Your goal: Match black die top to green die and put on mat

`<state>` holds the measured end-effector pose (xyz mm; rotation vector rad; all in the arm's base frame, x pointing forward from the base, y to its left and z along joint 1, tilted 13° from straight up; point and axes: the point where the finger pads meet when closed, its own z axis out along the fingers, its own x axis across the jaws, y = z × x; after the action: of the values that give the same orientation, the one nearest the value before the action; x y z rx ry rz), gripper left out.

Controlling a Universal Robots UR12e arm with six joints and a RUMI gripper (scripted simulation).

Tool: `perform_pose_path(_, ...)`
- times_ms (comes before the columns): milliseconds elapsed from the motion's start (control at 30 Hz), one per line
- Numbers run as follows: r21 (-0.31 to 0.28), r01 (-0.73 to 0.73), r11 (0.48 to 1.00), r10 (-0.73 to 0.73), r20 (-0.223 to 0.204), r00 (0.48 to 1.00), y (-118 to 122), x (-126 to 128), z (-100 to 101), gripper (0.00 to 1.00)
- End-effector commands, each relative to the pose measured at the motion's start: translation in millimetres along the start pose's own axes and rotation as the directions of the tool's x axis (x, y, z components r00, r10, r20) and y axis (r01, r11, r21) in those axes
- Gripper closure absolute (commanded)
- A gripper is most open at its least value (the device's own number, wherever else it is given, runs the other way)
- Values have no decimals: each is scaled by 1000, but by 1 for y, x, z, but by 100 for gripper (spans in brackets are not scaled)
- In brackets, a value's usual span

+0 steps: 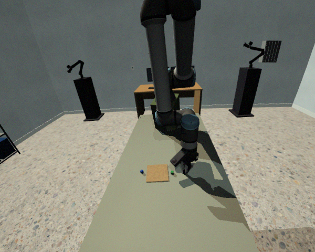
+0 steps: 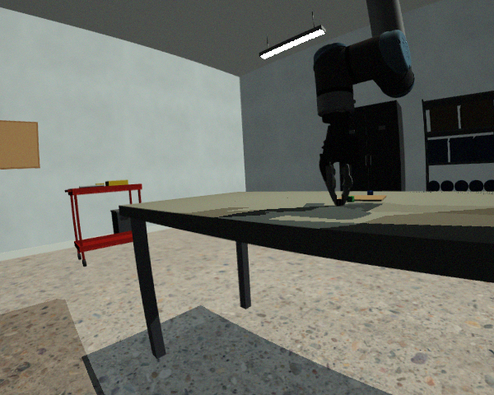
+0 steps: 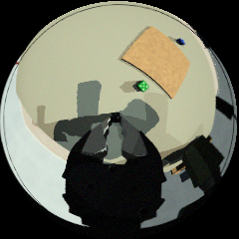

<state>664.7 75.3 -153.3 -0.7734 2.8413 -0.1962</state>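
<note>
Seen from the top: brown mat (image 1: 157, 172) mid-table, blue die (image 1: 142, 171) just off its left edge, green die (image 1: 172, 172) just off its right, gripper (image 1: 185, 170) pointing down beside the green die with open table (image 1: 152, 217) toward the camera. From the exterior: wrist vertical, fingertips (image 2: 336, 199) down at the table surface well in from the near edge. From the wrist: closed on the black die (image 3: 116, 117), pinched at the fingertips, near the green die (image 3: 142, 86) and off the mat (image 3: 158, 60).

cork-like matt mat (image 1: 157, 172), matt table (image 1: 163, 217)
</note>
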Motion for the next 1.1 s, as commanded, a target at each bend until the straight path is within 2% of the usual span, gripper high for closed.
perform_pose_path(0, 1, 0, 1000, 0, 1, 1000, 0, 0, 0, 100)
perform_pose_path(233, 1, 0, 1000, 0, 1, 1000, 0, 0, -2, 100)
perform_pose_path(333, 1, 0, 1000, 0, 1, 1000, 0, 0, -9, 100)
perform_pose_path(467, 1, 0, 1000, 0, 1, 1000, 0, 0, -27, 100)
perform_pose_path(733, 1, 0, 1000, 0, 1, 1000, 0, 0, -74, 100)
perform_pose_path(800, 1, 0, 1000, 0, 1, 1000, 0, 0, -74, 100)
perform_pose_path(933, 1, 0, 1000, 0, 1, 1000, 0, 0, -92, 100)
perform_pose_path(1067, 1, 0, 1000, 0, 1, 1000, 0, 0, -100, 100)
